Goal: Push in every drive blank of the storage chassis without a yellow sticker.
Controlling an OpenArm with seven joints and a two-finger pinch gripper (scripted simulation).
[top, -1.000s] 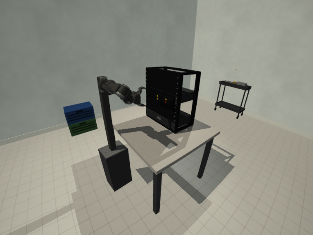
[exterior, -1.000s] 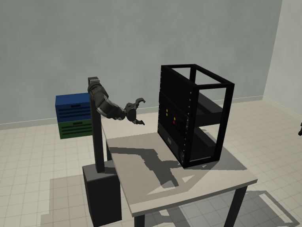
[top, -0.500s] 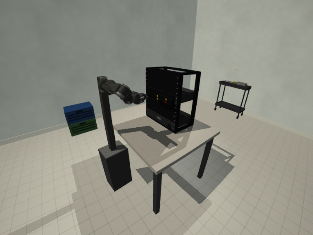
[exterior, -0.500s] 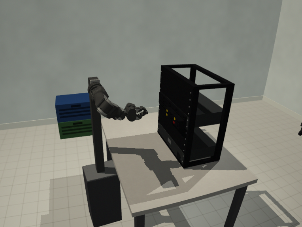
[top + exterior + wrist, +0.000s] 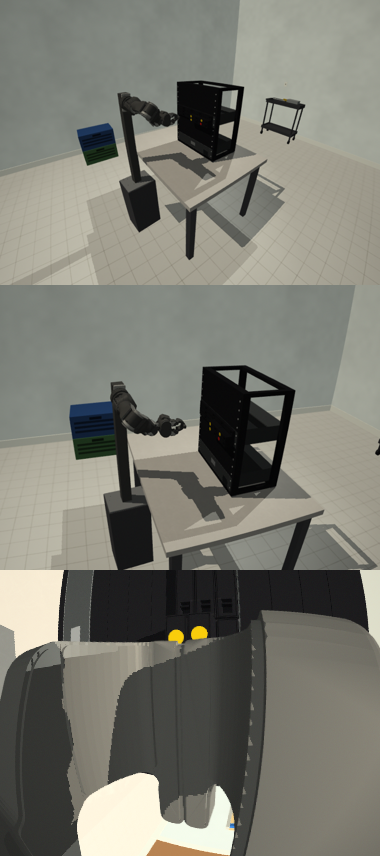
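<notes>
The black rack (image 5: 210, 119) stands on the grey table, and it also shows in the exterior view (image 5: 242, 429). On its front I see two yellow stickers (image 5: 210, 425) one above the other, then a third yellow sticker (image 5: 220, 434) with a red sticker (image 5: 218, 438) just below it. In the top view the red sticker (image 5: 200, 123) sits under a yellow one (image 5: 201, 120). My gripper (image 5: 181, 425) is shut and empty, in the air a short way in front of the rack's face, level with the stickers. In the wrist view the closed fingers (image 5: 193, 742) hide the lower stickers; only two yellow ones (image 5: 188, 633) show.
The arm's post and base (image 5: 140, 196) stand at the table's left edge. Blue and green crates (image 5: 97, 143) are stacked by the back wall. A black cart (image 5: 282, 119) stands at the right wall.
</notes>
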